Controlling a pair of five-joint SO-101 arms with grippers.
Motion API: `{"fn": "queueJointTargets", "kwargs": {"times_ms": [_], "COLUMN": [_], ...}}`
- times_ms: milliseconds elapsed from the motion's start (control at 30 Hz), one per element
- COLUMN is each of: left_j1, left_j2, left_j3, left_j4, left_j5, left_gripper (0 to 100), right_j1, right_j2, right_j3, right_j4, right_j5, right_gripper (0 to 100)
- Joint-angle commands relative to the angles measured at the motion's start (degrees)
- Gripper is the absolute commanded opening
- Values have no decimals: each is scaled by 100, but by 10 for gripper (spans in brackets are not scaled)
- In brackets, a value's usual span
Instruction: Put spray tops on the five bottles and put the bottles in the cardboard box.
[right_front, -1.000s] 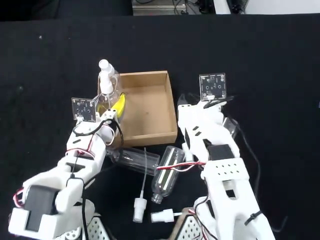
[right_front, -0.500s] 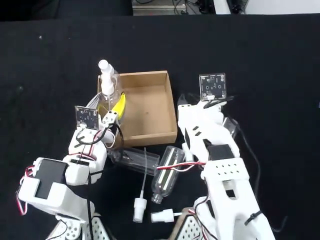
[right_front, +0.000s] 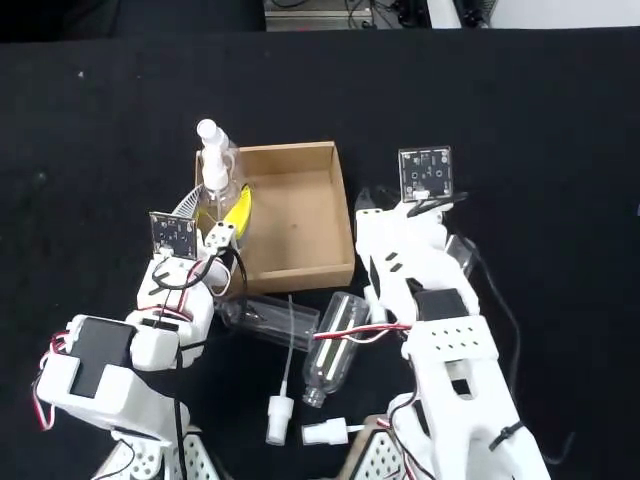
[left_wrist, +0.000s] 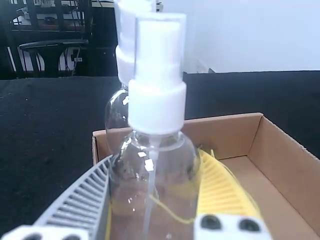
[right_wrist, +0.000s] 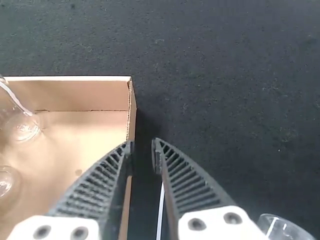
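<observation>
Where print might be read, the square boards (right_front: 425, 173) mounted on the arms carry marks too small to make out.

The held bottle (left_wrist: 150, 170) is clear plastic with a white spray top (left_wrist: 157, 75) and a thin dip tube down its middle. It stands upright just inside the left wall of the cardboard box (right_front: 300, 220), toward the far left corner. The left gripper (right_front: 215, 208) has its jaws, one grey and one yellow, pressed against the bottle's sides. Behind it, the left wrist view shows a second capped bottle (left_wrist: 120, 107), mostly hidden and probably also in that corner. From the right wrist, two clear round bases (right_wrist: 20, 125) sit on the box floor by the same wall, one cut off at the frame edge.

The right gripper (right_wrist: 141, 145) hangs just beside the box's right wall. Its jaws are almost together with a narrow gap, holding nothing.

In front of the box, on the black tabletop (right_front: 520, 120), two uncapped bottles lie on their sides close together, one (right_front: 270, 320) nearer the left arm and one (right_front: 335, 350) crossed by a red and white wire (right_front: 350, 333). Farther from the box lie two loose spray tops, one (right_front: 278, 412) with its tube pointing toward the box, the other (right_front: 325, 433) beside it. Right of the box, a glassy shape (right_front: 461, 250) peeks from behind the right arm; it is perhaps another bottle, mostly covered.
</observation>
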Motion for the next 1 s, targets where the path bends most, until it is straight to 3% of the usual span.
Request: {"fn": "queueJointTargets", "kwargs": {"times_ms": [0, 233, 500, 800, 967], "left_j1": [-48, -57, -57, -31, -48], "left_j2": [0, 0, 0, 0, 0], "left_j3": [-75, -48, -48, 31, 48], "left_j4": [-141, -141, -141, -149, -149], "left_j5": [-35, -44, -44, -53, -44], "left_gripper": [66, 66, 66, 66, 111], "right_j1": [-132, -220, -1327, -1952, -1952], "right_j2": [-119, -127, -92, -75, -66], "right_j3": [4, -48, -259, 136, 286], "right_j4": [-132, -132, -193, -1829, -1952], "right_j5": [-35, -70, -607, -598, -598], "right_gripper": [50, 50, 50, 50, 50]}}
